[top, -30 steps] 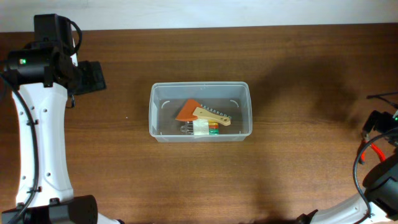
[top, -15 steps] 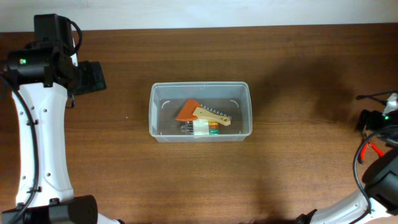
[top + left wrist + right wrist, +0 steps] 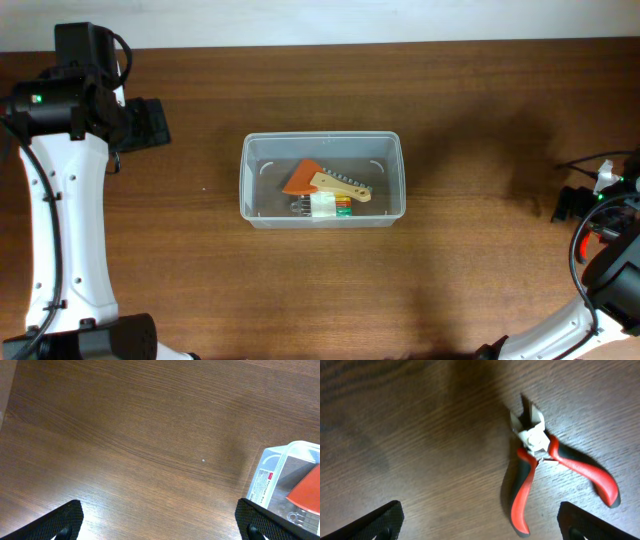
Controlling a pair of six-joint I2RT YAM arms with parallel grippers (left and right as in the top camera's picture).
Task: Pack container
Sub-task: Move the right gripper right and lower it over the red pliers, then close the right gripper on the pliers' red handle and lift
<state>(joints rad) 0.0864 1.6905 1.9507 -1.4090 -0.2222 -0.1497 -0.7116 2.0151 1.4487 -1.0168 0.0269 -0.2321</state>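
Left tool (image 3: 160, 527) was spread wide with nothing in it, hovering over bare brown worktop (image 3: 125, 435), and only a corner of the container (image 3: 280, 472) showed at the right edge of its wrist view. The right tool (image 3: 480, 527) was spread wide as well, gripping nothing. So that made two tools, both empty.

There was one container, clear plastic with a rim, sitting in the middle of the worktop, well apart from both arms. Inside I counted three things I could make out: one orange piece (image 3: 299, 179), one tan piece (image 3: 340, 185) lying across it, and one white pack (image 3: 324, 206) with green and orange at its end (there were some metal bits under them too, too small to count).

Outside the container there was just one item: a pair of cutters (image 3: 536, 442) with red and black handles, lying flat on the worktop in front of the right tool, handles splayed, not touched by either finger.
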